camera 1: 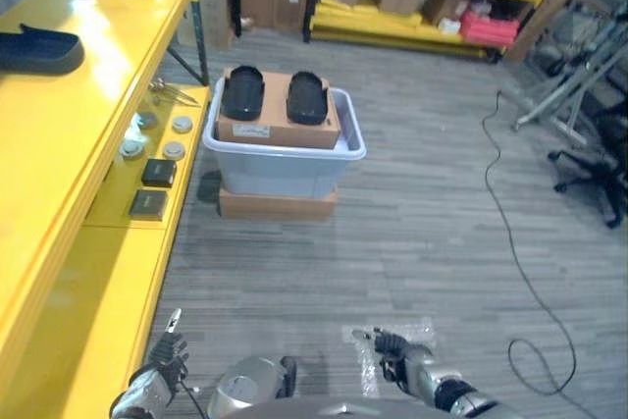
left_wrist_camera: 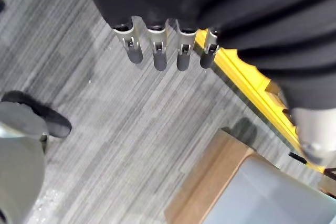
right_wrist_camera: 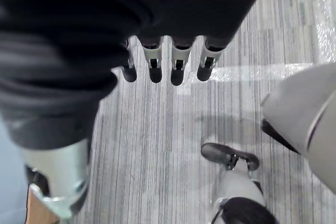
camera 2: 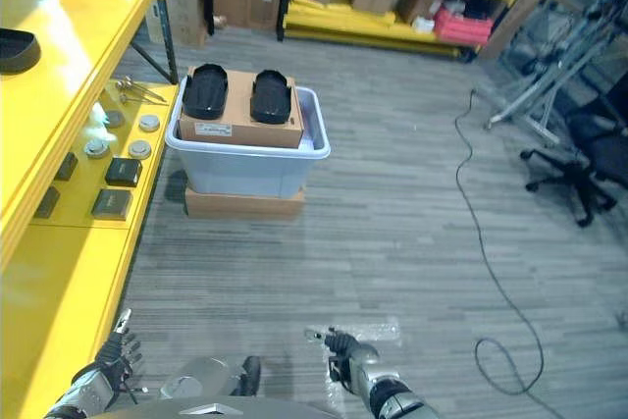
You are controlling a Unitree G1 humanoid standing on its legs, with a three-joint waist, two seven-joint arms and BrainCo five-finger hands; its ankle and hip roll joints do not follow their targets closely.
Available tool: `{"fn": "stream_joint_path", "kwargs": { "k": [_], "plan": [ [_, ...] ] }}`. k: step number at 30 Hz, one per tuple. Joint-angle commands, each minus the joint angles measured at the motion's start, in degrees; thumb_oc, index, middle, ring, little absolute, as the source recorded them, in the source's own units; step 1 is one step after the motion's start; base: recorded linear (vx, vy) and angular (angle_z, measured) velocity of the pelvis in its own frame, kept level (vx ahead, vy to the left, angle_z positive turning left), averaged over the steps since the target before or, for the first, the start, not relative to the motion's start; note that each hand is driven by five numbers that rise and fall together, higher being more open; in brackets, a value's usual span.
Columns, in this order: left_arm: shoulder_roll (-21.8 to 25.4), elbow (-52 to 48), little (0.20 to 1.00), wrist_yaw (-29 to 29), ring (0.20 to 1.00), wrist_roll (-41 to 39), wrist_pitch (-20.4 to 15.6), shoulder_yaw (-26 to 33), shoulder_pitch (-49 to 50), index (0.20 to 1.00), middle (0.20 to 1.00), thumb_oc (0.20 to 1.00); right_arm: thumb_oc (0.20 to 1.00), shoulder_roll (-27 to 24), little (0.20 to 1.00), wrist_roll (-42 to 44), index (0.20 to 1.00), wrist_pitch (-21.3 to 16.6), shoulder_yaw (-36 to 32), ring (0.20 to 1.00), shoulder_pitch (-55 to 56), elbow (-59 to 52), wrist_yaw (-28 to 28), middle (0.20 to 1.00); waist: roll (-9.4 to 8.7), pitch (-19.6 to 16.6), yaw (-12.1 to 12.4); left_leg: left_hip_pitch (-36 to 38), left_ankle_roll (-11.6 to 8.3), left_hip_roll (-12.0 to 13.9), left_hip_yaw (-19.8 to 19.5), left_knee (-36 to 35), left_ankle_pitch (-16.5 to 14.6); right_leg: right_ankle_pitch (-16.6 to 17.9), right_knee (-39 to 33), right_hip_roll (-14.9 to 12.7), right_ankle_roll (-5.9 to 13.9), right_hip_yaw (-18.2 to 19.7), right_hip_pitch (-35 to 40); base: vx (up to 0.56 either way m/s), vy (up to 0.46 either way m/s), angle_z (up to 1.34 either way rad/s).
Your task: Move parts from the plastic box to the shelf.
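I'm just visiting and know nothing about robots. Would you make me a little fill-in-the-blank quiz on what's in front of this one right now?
1. The plastic box rests on a flat ____ box lying on the floor.
2. On the carton inside it sit ____ black parts.
3. The shelf, painted ____, stands on the robot's left.
4. The left hand and the right hand both hold ____.

Missing words: cardboard; two; yellow; nothing
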Motion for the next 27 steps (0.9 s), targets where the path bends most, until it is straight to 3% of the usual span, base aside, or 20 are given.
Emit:
{"fn": "stream_joint_path", "kwargs": {
  "k": [1, 2, 3, 4, 6, 10, 13, 14, 17, 18, 19, 20, 22, 24, 27],
  "plan": [
    [-0.9, -2.1, 1.0, 0.6, 1.0, -1.3, 0.3, 1.7, 3.9, 1.0, 1.0, 1.0, 1.0, -4.2, 1.0, 1.1, 1.0, -1.1, -2.3, 1.0, 2.0, -2.0, 0.0, 1.0, 4.51, -1.5, 0.1, 7.4, 11.61, 2.3, -3.8, -13.1, -1.2, 14.8, -27.0, 3.2, 2.77, -3.7, 3.4, 0.33, -0.078, -0.31],
    [-1.3, -2.0, 1.0, 0.4, 1.0, -1.3, -0.1, 1.8, 4.4, 1.0, 1.0, 1.0, 1.0, -4.6, 1.0, 0.7, 1.0, -1.0, -2.7, 1.0, 2.0, -2.2, 0.8, 1.0, 4.12, -1.1, -0.7, 8.9, 11.25, 2.2, -4.5, -13.0, -2.6, 17.3, -32.1, 1.9, 3.72, -2.5, 2.6, 0.5, -0.18, -0.47],
    [-1.5, -2.1, 1.0, -0.1, 1.0, -0.1, -0.5, 1.7, 5.0, 1.0, 1.0, 1.0, 1.0, -4.8, 1.0, 0.6, 1.0, -1.2, -3.8, 1.0, 2.4, -2.8, 1.7, 1.0, 3.33, -0.8, -1.4, 10.7, 10.97, 2.2, -5.9, -13.4, -4.6, 21.5, -38.8, -1.1, 5.42, -0.6, 1.1, 0.43, -0.169, 0.24],
    [-1.5, -2.2, 1.0, -0.1, 1.0, 0.1, -0.5, 1.7, 5.1, 1.0, 1.0, 1.0, 1.0, -4.8, 1.0, 0.7, 1.0, -1.2, -3.9, 1.0, 2.5, -2.9, 1.8, 1.0, 3.44, -0.7, -1.5, 11.0, 10.93, 2.4, -6.1, -13.4, -4.9, 21.8, -39.3, -1.2, 5.54, -0.5, 1.3, 0.57, -0.282, 0.67],
    [-0.9, -3.5, 1.0, -1.3, 1.0, 3.7, -0.4, 0.9, 6.3, 1.0, 1.0, 1.0, 1.0, -4.7, 1.0, -0.1, 1.0, -1.9, -6.4, 1.0, 3.6, -4.0, 3.3, 1.0, 2.92, -0.5, -1.9, 13.8, 9.82, 4.5, -8.9, -14.2, -7.1, 25.5, -44.9, -5.5, 7.64, 1.9, 0.5, 0.63, -0.341, 0.98],
    [-0.9, -2.8, 1.0, -3.3, 1.0, 4.2, -2.4, -0.7, 6.2, 1.0, 1.0, 1.0, 1.0, -4.7, 1.0, -0.2, 1.0, -2.1, -5.8, 1.0, 3.7, -4.3, 4.2, 1.0, 2.31, -1.9, -2.3, 15.4, 7.31, 8.6, -10.0, -14.9, -7.6, 22.8, -44.7, -4.8, 8.2, 1.4, 3.6, 0.48, -0.254, 1.01],
    [-2.1, -3.6, 1.0, -2.3, 1.0, 3.5, -4.2, -1.9, 5.4, 1.0, 1.0, 1.0, 1.0, -5.1, 1.0, 0.1, 1.0, -1.4, -4.4, 1.0, 3.0, -3.7, 4.1, 1.0, 1.7, -3.0, -2.1, 17.9, 3.97, 13.0, -8.6, -16.0, -6.9, 21.0, -42.0, -3.2, 6.15, -0.9, 5.5, 0.36, -0.25, 0.98],
    [-2.9, -4.2, 1.0, -1.8, 1.0, 3.5, -5.4, -2.9, 5.3, 1.0, 1.0, 1.0, 1.0, -5.6, 1.0, 0.5, 1.0, -1.7, -3.1, 1.0, 2.5, -3.6, 4.3, 1.0, 1.2, -2.8, -1.8, 16.8, 2.55, 15.6, -7.7, -14.0, -4.4, 19.9, -41.9, -1.7, 4.58, -1.9, 6.5, 0.29, -0.321, 0.29],
    [-4.2, -4.4, 1.0, -0.5, 1.0, 2.2, -6.3, -3.2, 5.6, 1.0, 1.0, 1.0, 1.0, -6.5, 1.0, 0.6, 1.0, -0.8, -1.0, 1.0, 1.9, -4.2, 3.4, 1.0, 1.04, -2.2, -1.2, 12.2, 0.92, 19.9, -7.3, -6.7, 4.2, 18.5, -44.1, 1.5, 1.75, -3.4, 9.4, 0.22, -0.305, 0.24],
    [-4.8, -4.7, 1.0, -0.1, 1.0, 3.6, -6.3, -3.0, 5.5, 1.0, 1.0, 1.0, 1.0, -6.9, 1.0, 1.4, 1.0, -0.3, -0.5, 1.0, 1.5, -3.5, 2.2, 1.0, 0.94, -1.2, -0.7, 7.6, 0.84, 20.3, -8.0, 0.9, 7.9, 17.5, -44.7, 2.8, 0.17, -3.6, 10.9, 0.21, -0.317, -0.2],
    [-4.9, -5.7, 1.0, 0.5, 1.0, 4.2, -5.3, -3.6, 5.1, 1.0, 1.0, 1.0, 1.0, -7.3, 1.0, 2.3, 1.0, -0.5, -1.0, 1.0, 1.5, -2.5, 1.1, 1.0, 1.29, -0.3, -0.3, 3.4, 1.42, 18.7, -8.2, 4.9, 8.4, 17.1, -45.3, 3.7, -0.53, -3.8, 12.1, 0.19, -0.243, -0.39],
    [-5.1, -6.0, 1.0, 0.6, 1.0, 4.5, -4.8, -3.7, 5.0, 1.0, 1.0, 1.0, 1.0, -7.3, 1.0, 2.7, 1.0, -0.7, -1.5, 1.0, 1.5, -1.7, 0.7, 1.0, 1.75, 0.2, -0.1, 2.3, 1.86, 17.5, -7.3, 4.1, 7.4, 16.9, -45.7, 4.1, -0.53, -4.0, 12.7, 0.14, -0.079, -0.01],
    [-5.3, -6.2, 1.0, 0.6, 1.0, 4.9, -4.1, -4.1, 4.7, 1.0, 1.0, 1.0, 1.0, -7.0, 1.0, 3.0, 1.0, -1.2, -2.6, 1.0, 1.8, -0.4, -0.2, 1.0, 2.91, 0.6, 0.0, 2.3, 1.77, 15.6, -4.3, -3.2, 6.8, 16.8, -46.6, 4.5, -0.11, -5.2, 14.0, 0.15, 0.085, 0.35],
    [-5.6, -5.7, 1.0, 1.6, 1.0, 6.7, -1.9, -4.3, 4.1, 1.0, 1.0, 1.0, 1.0, -6.7, 1.0, 3.0, 1.0, -1.7, -4.9, 1.0, 3.6, 0.1, -2.1, 1.0, 5.18, 0.7, -0.5, 0.9, 0.48, 13.5, 0.1, -13.9, 10.6, 16.5, -47.4, 5.2, 0.64, -6.7, 16.2, 0.22, 0.218, 0.51],
    [-5.7, -4.9, 1.0, 2.5, 1.0, 6.8, -2.2, -4.1, 4.4, 1.0, 1.0, 1.0, 1.0, -6.7, 1.0, 3.0, 1.0, -2.0, -4.8, 1.0, 4.3, -0.9, -2.6, 1.0, 5.08, 0.2, -0.7, 3.4, 1.47, 11.8, -0.7, -16.7, 8.0, 16.1, -47.1, 4.7, 0.86, -6.4, 16.5, 0.09, 0.142, 0.19]
  ]
}}
